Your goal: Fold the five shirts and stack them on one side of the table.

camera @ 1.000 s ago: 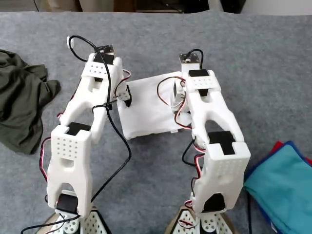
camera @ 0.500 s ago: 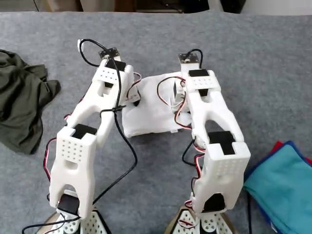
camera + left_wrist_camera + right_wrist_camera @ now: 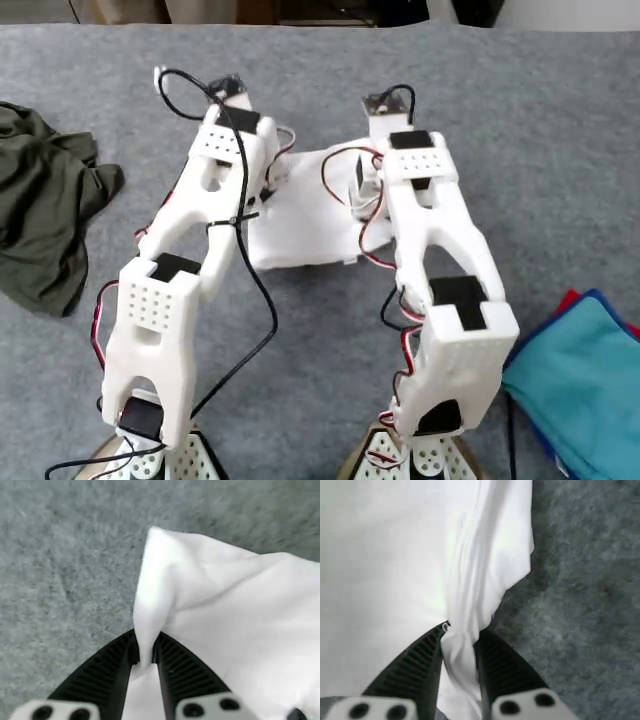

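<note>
Left hand [image 3: 145, 641] and right hand [image 3: 462, 633] each pinch the white shirt [image 3: 300, 215] over the grey carpeted table [image 3: 520, 120]

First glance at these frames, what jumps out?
In the middle of the grey felt table, a white cloth shirt is pinched at opposite edges by the left gripper and right gripper. A crumpled dark olive shirt lies at the far left, and a folded teal shirt at the near right.

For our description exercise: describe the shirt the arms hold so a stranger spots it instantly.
On the grey table, look between the two white arms. The shirt there, pinched by left pincer and right pincer, is white, unlike the dark green heap and teal pile.
</note>
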You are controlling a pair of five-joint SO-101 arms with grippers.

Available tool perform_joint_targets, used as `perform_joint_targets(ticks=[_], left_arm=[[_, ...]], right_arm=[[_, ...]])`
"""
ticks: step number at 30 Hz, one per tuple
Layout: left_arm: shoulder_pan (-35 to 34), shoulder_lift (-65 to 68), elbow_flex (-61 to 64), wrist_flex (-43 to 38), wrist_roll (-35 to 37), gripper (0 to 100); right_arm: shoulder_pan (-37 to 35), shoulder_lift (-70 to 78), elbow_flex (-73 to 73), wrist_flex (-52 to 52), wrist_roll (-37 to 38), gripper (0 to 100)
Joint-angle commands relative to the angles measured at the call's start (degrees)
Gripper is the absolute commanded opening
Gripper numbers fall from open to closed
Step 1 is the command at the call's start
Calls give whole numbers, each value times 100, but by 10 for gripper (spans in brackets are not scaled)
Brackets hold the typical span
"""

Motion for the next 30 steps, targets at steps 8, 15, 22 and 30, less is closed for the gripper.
perform_joint_targets(ticks=[8,15,22,30], left_arm=[[290,-84,-2198,1081,123,19],[747,-57,-2945,1415,123,19],[1662,-84,-3393,1407,105,20],[2681,-57,-4018,1363,-88,21]], right_arm=[[444,-1051,-787,545,255,5],[980,-1323,-1174,1081,466,5],[2141,-1930,-1138,1785,888,5],[3538,-3020,-1042,2549,1644,5]])
